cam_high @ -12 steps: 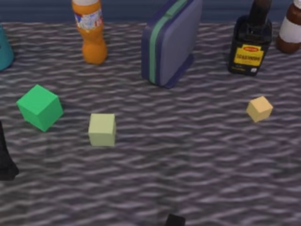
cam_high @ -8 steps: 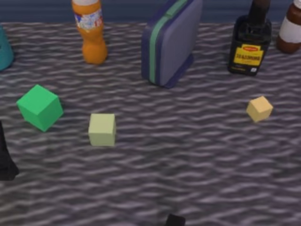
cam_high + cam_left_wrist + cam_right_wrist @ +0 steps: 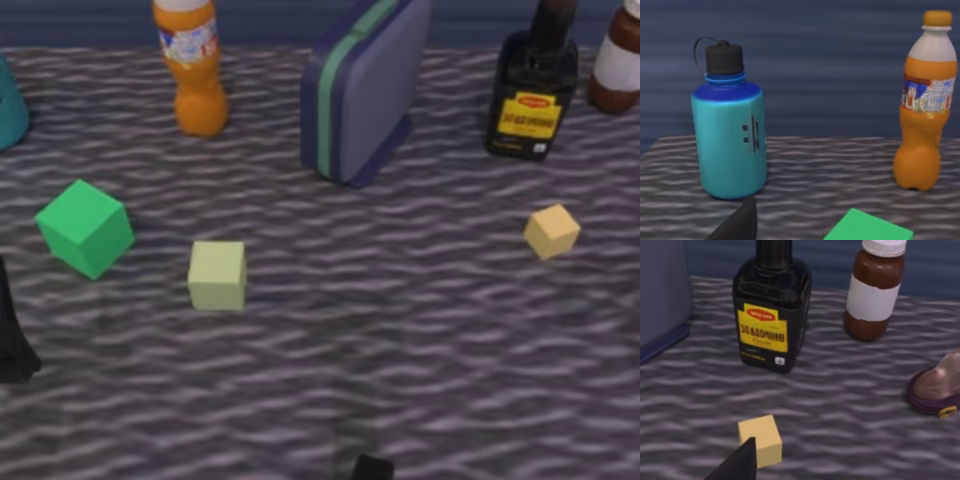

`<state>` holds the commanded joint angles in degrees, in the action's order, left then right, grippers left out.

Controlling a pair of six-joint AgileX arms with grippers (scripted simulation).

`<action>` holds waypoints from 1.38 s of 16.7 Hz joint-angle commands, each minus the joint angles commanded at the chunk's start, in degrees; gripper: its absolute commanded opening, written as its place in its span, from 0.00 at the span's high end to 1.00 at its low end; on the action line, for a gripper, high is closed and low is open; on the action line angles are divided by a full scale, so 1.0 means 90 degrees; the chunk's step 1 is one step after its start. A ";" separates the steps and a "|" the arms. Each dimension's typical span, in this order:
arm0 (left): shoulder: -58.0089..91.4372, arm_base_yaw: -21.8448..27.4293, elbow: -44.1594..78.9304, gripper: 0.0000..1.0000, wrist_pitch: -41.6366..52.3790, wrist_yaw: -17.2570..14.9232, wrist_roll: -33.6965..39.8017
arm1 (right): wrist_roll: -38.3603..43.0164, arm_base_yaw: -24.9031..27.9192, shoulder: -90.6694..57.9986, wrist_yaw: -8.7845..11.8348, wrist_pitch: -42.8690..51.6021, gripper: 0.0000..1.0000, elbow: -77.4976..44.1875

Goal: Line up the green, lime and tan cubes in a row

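The green cube [image 3: 85,227] sits at the table's left, turned at an angle. The lime cube [image 3: 217,275] rests a little to its right and nearer the front. Far off at the right lies the tan cube [image 3: 551,231]. All three stand apart on the cloth. My left gripper [image 3: 10,340] shows as a dark shape at the left edge, just in front of the green cube, whose corner [image 3: 870,227] appears in the left wrist view. In the right wrist view my right gripper [image 3: 735,465] hovers close beside the tan cube [image 3: 761,440]; the top view does not show it.
Along the back stand a teal bottle [image 3: 729,135], an orange drink bottle [image 3: 195,65], a blue-grey case [image 3: 362,85], a dark sauce bottle [image 3: 530,95] and a brown jar [image 3: 618,60]. A small black block [image 3: 372,467] lies at the front edge, and a purple object [image 3: 935,387] at the far right.
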<state>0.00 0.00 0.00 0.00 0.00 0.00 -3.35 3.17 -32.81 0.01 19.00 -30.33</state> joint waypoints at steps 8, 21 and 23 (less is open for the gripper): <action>0.0000 0.0000 0.0000 0.00 0.0000 0.0000 0.0000 | -0.0523 0.0457 -0.6037 -0.0024 0.3029 0.00 -0.4496; 0.0000 0.0000 0.0000 0.00 0.0000 0.0000 0.0000 | -0.0980 0.0880 -1.0777 -0.0025 0.5519 0.00 -0.8683; 0.0000 0.0000 0.0000 0.00 0.0000 0.0000 0.0000 | -0.0980 0.0880 -1.0777 -0.0025 0.5519 0.00 -0.8683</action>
<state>0.00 0.00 0.00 0.00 0.00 0.00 -12.17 11.09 -129.80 -0.21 68.68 -108.48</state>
